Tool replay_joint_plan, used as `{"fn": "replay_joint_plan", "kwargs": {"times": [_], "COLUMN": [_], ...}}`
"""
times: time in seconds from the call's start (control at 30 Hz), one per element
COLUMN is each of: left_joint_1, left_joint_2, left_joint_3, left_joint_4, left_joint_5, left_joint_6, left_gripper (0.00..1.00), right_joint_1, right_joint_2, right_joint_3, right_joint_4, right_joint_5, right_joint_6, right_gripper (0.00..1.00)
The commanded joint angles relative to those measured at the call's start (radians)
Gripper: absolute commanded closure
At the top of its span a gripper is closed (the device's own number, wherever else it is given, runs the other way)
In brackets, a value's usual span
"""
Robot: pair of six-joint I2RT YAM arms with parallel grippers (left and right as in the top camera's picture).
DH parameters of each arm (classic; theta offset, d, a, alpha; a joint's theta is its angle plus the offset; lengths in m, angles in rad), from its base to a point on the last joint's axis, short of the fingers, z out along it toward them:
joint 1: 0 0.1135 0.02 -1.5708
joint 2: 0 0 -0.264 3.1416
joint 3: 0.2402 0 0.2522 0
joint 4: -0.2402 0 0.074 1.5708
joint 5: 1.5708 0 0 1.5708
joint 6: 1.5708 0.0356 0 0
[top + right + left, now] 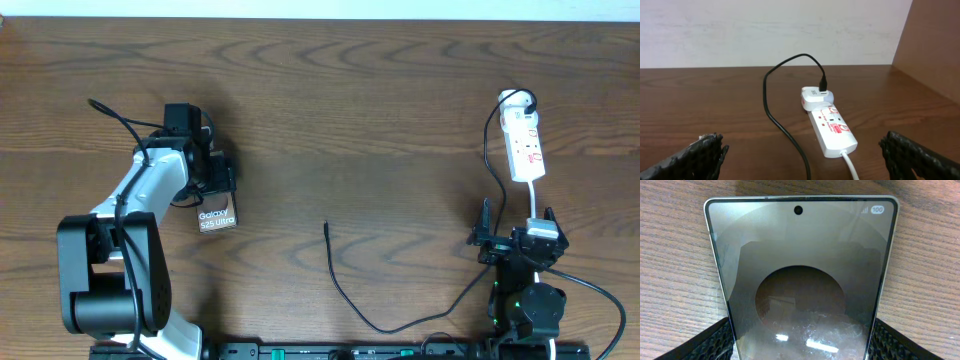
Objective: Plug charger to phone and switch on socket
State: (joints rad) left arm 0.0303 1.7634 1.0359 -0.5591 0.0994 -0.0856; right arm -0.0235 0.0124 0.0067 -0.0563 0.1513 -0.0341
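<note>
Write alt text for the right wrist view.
A white power strip lies on a wooden table, a white adapter plugged into its far end with a black cable looping toward the camera. The right gripper frames it, jaws wide open.

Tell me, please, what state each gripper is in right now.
Left gripper: closed on the flat dark brownish rectangular smartphone.
Right gripper: open, holding nothing.
</note>
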Motion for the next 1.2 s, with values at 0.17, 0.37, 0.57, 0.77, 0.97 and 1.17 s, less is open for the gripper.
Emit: {"fn": "replay_joint_plan", "kwargs": {"times": [0.17,0.37,0.57,0.77,0.97,1.17], "left_joint_1": [0.001,0.001,0.001,0.001,0.001,0.001], "left_joint_2": [-0.021,0.005,0.038,0.039,0.048,0.062], "left_joint_3": [-0.005,-0.008,-0.010,-0.010,-0.016,-0.032], "left_joint_4": [0.004,0.008,0.008,0.012,0.029,0.056], "left_joint_5": [0.005,0.005,0.005,0.005,0.005,0.005], "left_joint_6": [-0.002,-0.002,-0.002,-0.002,-0.002,-0.002], "left_gripper": [0.93,0.93,0.92,0.93,0.93,0.93], "right_joint_1": [0.018,0.018,0.018,0.018,0.018,0.018], "right_joint_2": [-0.004,-0.004,-0.004,-0.004,-0.004,-0.004], "right_joint_3": [-0.001,-0.001,-0.001,-0.001,-0.001,-0.001], "right_joint_4": [-0.004,-0.004,-0.004,-0.004,-0.004,-0.004], "right_joint_5": [0.007,0.007,0.007,0.007,0.007,0.007], "right_joint_6": [-0.008,-0.008,-0.008,-0.008,-0.008,-0.008], "right_gripper": [0.01,0.01,0.01,0.01,0.01,0.01]}}
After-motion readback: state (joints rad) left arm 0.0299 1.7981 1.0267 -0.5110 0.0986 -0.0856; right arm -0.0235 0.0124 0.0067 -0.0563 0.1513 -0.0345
